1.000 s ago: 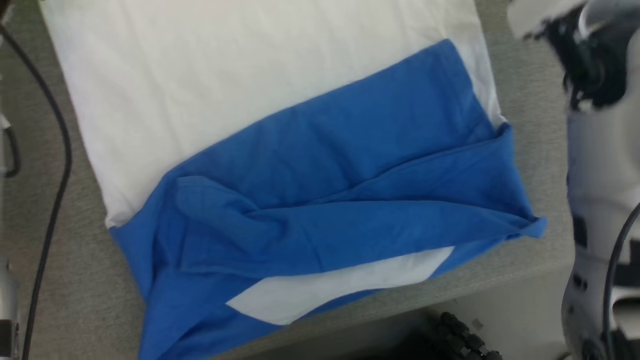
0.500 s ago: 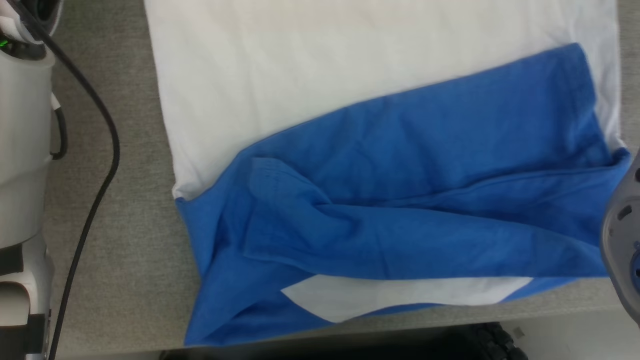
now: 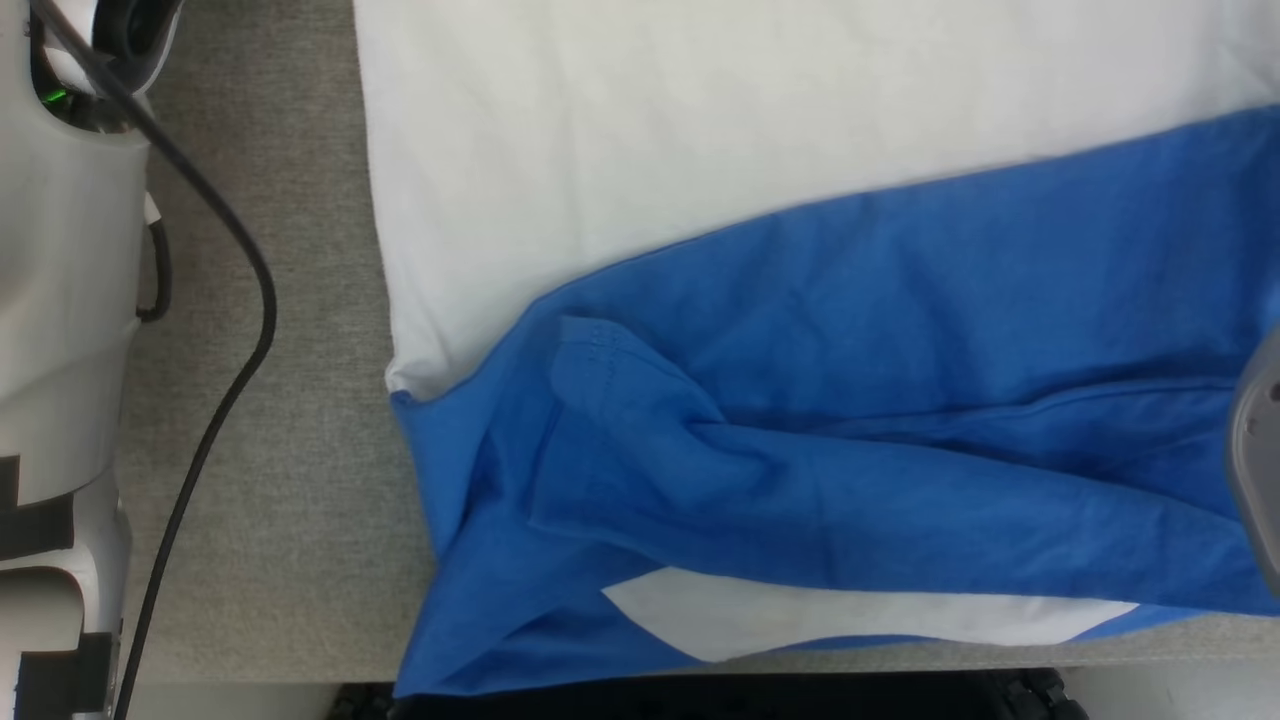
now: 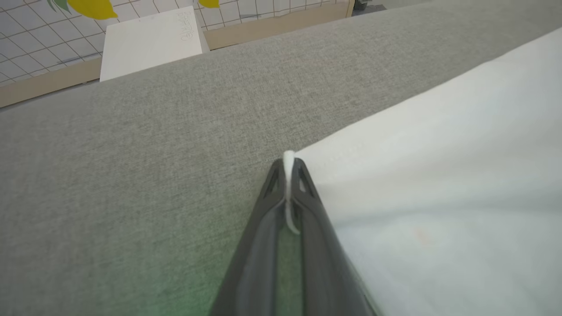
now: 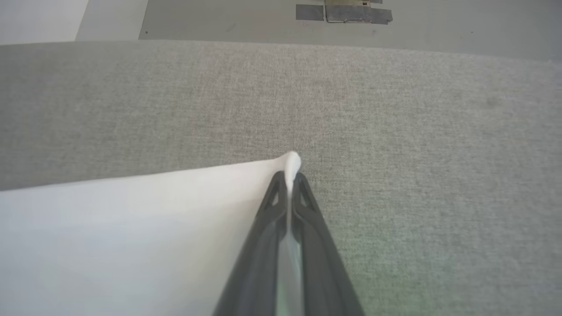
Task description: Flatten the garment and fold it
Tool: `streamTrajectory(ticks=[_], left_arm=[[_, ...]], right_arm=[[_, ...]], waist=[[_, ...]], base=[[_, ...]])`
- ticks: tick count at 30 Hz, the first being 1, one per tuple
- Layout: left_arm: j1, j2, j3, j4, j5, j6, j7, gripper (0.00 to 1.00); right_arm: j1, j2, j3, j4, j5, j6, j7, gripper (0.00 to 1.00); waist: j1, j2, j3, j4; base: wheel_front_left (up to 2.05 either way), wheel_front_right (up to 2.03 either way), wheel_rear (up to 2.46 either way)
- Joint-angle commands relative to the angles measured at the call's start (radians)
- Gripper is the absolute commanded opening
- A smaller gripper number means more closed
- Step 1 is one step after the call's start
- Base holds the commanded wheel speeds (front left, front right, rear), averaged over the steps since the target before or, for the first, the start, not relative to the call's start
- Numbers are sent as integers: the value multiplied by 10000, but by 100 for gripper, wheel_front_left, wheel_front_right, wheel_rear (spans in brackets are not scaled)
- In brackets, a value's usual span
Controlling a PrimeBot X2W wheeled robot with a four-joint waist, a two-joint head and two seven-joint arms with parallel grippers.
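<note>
The garment (image 3: 700, 180) lies spread on the grey table, its white body toward the far side. Its blue sleeves (image 3: 900, 420) are folded across the near part, with a creased cuff at the left. In the left wrist view my left gripper (image 4: 288, 169) is shut on a white corner of the garment (image 4: 439, 175), low over the table. My right gripper (image 5: 290, 177) is likewise shut on another white corner of the garment (image 5: 131, 228), and a small tuft of cloth pokes out past its tips.
The grey fabric table (image 3: 280, 500) has bare room left of the garment. My pale left forearm (image 3: 60, 300) and a black cable (image 3: 230, 400) sit there. A grey part of my right arm (image 3: 1262, 450) is at the right edge. A white board (image 4: 149, 39) stands beyond the table.
The whole head picture has slid to the right, so the camera has moved; the garment lies as before. My right gripper has gone from open to shut.
</note>
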Motion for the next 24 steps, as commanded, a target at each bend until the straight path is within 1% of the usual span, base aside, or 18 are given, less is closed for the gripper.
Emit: streamTrajectory(ticks=[1,5,9,11,15,20,24], left_arm=[[-91,29,22,42,40,15,-126,0],[-299,29,169,221,261,162,-857,0],[-565,29,355,522,559,297,-2011,0],[-751,39,427,723,719,309,-2722,0],[-984,-7,420,1273,844,194,-3692,0],[-697,-176,161,1944,694,-51,-4001,0],[20,-155,-67,1987,497,-272,-4192,0]], right_arm=[[211,2,51,43,-3,-15,-116,0],[314,-4,287,-161,261,-15,-942,0],[489,-196,598,-263,609,-15,-1927,0],[615,-364,751,-251,810,-15,-2390,0],[965,-610,938,-126,1146,-15,-2982,0],[1714,-873,1417,-61,1806,-15,-3499,0],[2689,-1166,2085,-369,2511,-15,-3898,0]], waist=[[0,0,-25,-103],[0,0,-210,-292],[0,0,-570,-492],[0,0,-815,-602],[0,0,-1332,-765],[0,0,-2171,-807],[0,0,-2997,-751]], base=[[0,0,0],[0,0,0],[0,0,0],[0,0,0],[0,0,0],[0,0,0],[0,0,0]])
